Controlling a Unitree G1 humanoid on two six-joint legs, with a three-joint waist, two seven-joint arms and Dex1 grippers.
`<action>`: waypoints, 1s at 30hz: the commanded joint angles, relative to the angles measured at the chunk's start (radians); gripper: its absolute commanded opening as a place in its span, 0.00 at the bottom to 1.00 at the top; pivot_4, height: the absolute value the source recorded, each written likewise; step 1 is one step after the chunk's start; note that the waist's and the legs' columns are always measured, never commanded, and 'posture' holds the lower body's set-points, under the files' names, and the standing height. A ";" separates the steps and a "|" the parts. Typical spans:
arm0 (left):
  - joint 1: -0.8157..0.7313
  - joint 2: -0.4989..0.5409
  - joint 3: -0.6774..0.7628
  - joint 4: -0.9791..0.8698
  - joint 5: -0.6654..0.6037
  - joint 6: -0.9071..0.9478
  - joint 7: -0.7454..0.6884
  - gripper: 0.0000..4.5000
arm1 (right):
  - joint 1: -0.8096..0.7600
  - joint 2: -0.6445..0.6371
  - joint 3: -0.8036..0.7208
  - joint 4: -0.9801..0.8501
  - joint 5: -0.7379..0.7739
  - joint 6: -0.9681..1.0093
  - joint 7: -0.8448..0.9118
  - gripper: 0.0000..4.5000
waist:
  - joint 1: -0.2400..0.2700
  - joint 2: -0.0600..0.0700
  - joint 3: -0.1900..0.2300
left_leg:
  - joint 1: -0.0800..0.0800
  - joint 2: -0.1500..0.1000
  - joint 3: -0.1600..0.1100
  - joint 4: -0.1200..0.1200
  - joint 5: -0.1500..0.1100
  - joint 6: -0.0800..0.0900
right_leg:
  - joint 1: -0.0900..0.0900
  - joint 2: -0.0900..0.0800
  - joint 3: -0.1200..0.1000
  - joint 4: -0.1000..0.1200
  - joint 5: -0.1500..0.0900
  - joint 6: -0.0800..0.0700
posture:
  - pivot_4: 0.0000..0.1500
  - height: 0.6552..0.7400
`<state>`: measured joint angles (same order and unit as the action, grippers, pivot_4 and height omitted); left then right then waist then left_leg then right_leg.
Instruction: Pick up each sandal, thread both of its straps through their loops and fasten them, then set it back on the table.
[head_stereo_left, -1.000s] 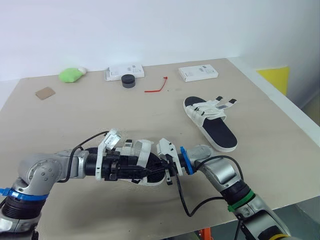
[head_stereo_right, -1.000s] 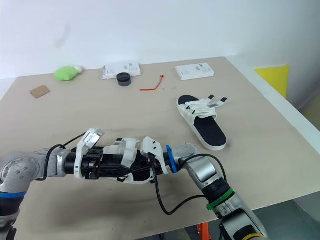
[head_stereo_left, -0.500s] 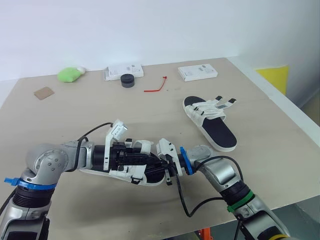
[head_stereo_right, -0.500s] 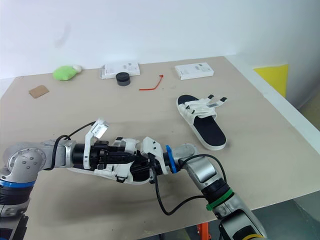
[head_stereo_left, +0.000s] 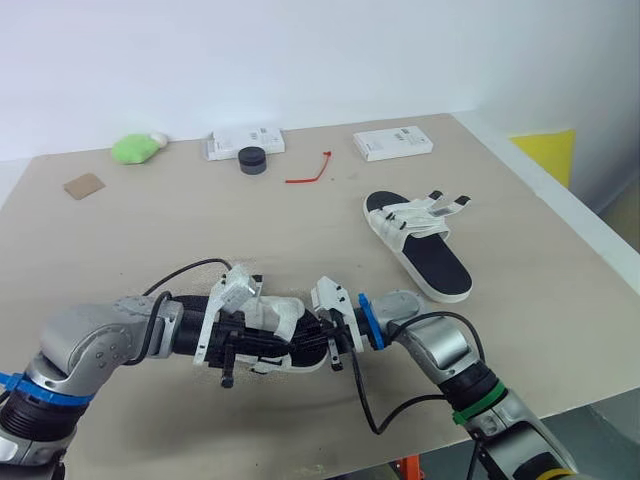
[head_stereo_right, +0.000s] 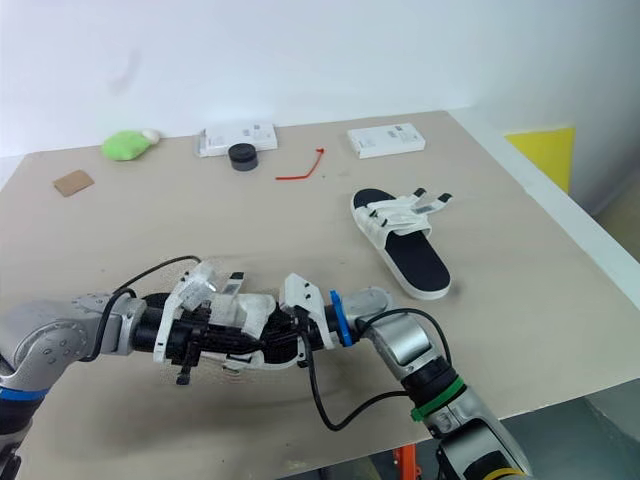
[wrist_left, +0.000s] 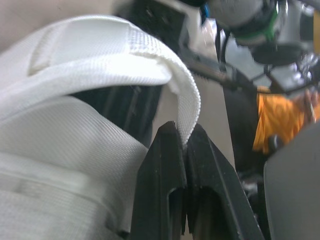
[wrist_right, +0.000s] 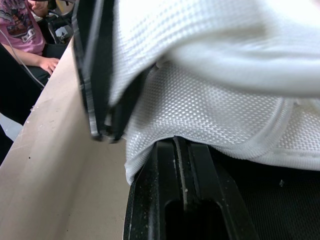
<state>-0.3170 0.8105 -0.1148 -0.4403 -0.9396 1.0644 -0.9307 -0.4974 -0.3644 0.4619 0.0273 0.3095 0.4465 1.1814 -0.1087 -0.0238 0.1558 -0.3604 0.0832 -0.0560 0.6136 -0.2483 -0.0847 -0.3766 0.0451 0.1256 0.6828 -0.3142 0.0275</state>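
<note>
In the left eye view, the held sandal (head_stereo_left: 275, 335) sits low in the centre of the frame, bridged between both arms over the surface (head_stereo_left: 150, 230), likely so its straps can be worked. The second sandal (head_stereo_left: 420, 240) lies right of centre (strap ends sticking out).

In the left wrist view, the left jaws are closed on the edge of a white strap (wrist_left: 100, 55) that arches up from their tips.

In the right wrist view, the right jaws are pressed together beneath the webbing (wrist_right: 210, 100), probably to steady the sandal. Whether they pinch it cannot be told.
</note>
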 joint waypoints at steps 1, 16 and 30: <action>0.038 0.041 -0.035 -0.046 0.042 -0.032 -0.052 0.00 | 0.044 -0.010 0.057 0.072 -0.064 0.043 -0.024 0.00 | 0.000 0.000 0.000 | 0.000 0.000 0.000 0.000 0.000 0.000 | 0.000 0.000 0.000 0.000 0.000 0.000 | 1.00 1.00; -0.034 -0.013 0.122 -0.015 -0.060 -0.039 -0.032 0.75 | 0.042 -0.005 0.056 0.075 -0.064 0.042 -0.023 0.00 | 0.000 -0.001 0.001 | 0.000 0.000 0.000 -0.004 0.001 -0.001 | -0.002 0.000 0.000 0.000 -0.001 -0.001 | 1.00 1.00; 0.264 0.221 0.379 -0.032 0.110 -0.414 -0.427 0.75 | 0.052 -0.003 0.056 0.057 -0.057 0.050 -0.014 0.00 | -0.007 -0.001 0.001 | -0.001 0.000 0.002 -0.011 0.004 -0.006 | -0.008 0.000 0.002 0.000 -0.002 -0.003 | 1.00 1.00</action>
<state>-0.0995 1.0150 0.2077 -0.4734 -0.8540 0.7054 -1.2979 -0.4891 -0.3512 0.4607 0.0188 0.3103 0.4482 1.1900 -0.1156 -0.0248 0.1569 -0.3613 0.0836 -0.0540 0.6017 -0.2447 -0.0911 -0.3847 0.0452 0.1281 0.6828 -0.3161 0.0242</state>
